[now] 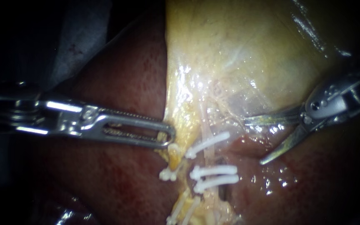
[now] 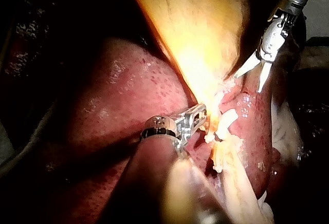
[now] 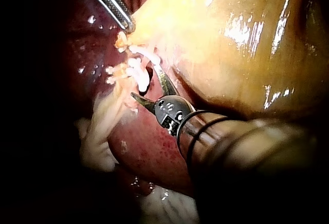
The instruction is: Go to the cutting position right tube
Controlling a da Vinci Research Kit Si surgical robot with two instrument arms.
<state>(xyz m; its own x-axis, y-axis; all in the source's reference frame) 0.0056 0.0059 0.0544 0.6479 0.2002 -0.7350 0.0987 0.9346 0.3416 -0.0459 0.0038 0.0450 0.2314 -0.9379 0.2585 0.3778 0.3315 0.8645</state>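
Blades of right instrument (image 1: 255, 141) gape open near clipped tube (image 1: 207, 143)

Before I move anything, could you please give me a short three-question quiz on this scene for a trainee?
1. True or false: the right instrument has its blades open.
2. The white clips sit on: A the liver, B the tubes, C the blades.
3. Which pale yellow organ fills the endoscope view above the clips?
Key: 1 true; 2 B; 3 the gallbladder.
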